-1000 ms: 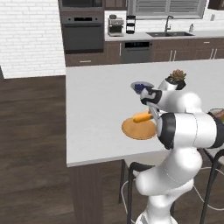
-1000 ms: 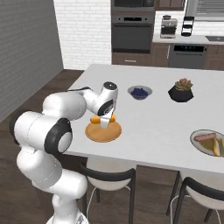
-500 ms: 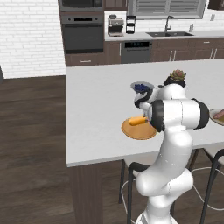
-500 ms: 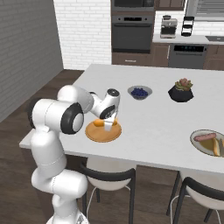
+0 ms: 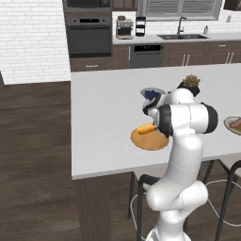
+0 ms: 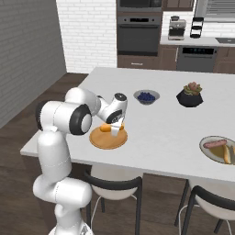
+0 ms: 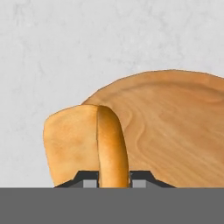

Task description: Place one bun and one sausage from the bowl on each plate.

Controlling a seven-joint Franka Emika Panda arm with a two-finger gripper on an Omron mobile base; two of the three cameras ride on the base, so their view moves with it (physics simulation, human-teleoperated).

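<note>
The end effector (image 6: 115, 130) is low over the wooden plate (image 6: 109, 138), and its jaws are closed on a bun (image 7: 87, 146). In the hand view the bun stands on its edge between the two dark finger tips (image 7: 141, 179), with its split side turned to the camera, and its far end reaches over the rim of the wooden plate and the white surface (image 7: 65, 52). In the left base view the bun looks like an orange, long piece lying over the far-left part of the plate, just beside the wrist of the arm. I cannot tell if the bun already touches the plate.

The wooden plate lies near the front edge of the surface, in front of a small bowl of blue berries (image 6: 147, 97). A black plant pot (image 6: 190, 96) stands to the right of this small bowl. Well apart, near the right end of the surface, there is the big grey bowl (image 6: 207, 152), cut by the picture edge. In it lie a sausage (image 6: 214, 144) and another bun (image 6: 227, 154), side by side.
</note>
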